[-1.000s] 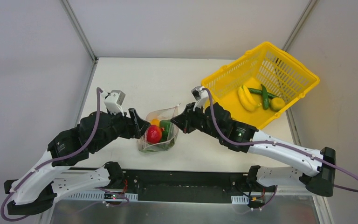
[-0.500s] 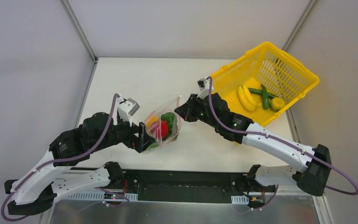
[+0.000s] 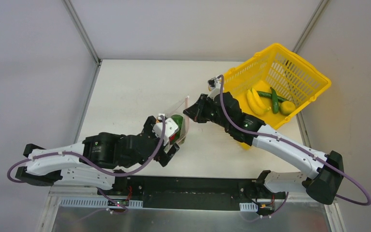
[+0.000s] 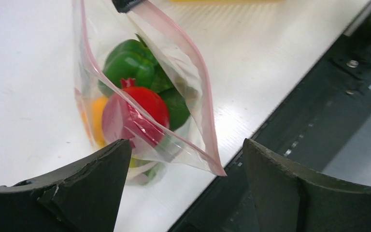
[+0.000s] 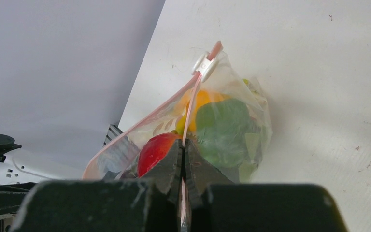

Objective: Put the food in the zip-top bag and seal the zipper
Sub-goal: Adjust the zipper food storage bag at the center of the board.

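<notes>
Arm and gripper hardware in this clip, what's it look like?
The left arm and right arm have white links and black joints, each with a purple cable. The left gripper and right gripper have dark, wedge-shaped fingers; a white camera block sits on each wrist.

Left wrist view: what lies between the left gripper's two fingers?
In the left wrist view, the pink-edged near corner of the zip-top bag sits between the open fingers of the left gripper, with the red pomegranate showing through the plastic.
</notes>
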You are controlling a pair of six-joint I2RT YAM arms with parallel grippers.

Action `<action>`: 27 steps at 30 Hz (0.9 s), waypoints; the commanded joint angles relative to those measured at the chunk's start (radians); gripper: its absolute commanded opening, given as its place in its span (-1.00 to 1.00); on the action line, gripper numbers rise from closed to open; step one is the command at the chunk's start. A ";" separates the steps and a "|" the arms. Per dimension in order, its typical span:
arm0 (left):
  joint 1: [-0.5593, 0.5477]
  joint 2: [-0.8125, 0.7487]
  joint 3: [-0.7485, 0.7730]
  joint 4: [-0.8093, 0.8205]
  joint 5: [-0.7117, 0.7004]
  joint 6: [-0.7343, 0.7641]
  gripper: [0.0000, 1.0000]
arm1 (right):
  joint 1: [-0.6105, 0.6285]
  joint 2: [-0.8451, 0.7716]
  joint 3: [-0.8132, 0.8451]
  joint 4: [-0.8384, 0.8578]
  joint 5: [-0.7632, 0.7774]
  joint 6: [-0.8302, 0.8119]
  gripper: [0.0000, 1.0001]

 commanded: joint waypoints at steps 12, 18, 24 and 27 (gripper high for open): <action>-0.182 0.205 0.108 -0.084 -0.478 -0.003 0.71 | -0.014 -0.027 0.098 0.019 -0.033 0.040 -1.00; -0.182 0.206 0.093 -0.144 -0.475 -0.107 0.74 | -0.014 -0.025 0.109 0.011 -0.033 0.044 -1.00; -0.182 0.198 0.057 -0.149 -0.477 -0.155 0.52 | -0.014 -0.022 0.116 0.011 -0.074 0.057 -1.00; -0.181 0.195 0.044 -0.131 -0.476 -0.150 0.26 | -0.015 -0.021 0.118 0.010 -0.091 0.062 -1.00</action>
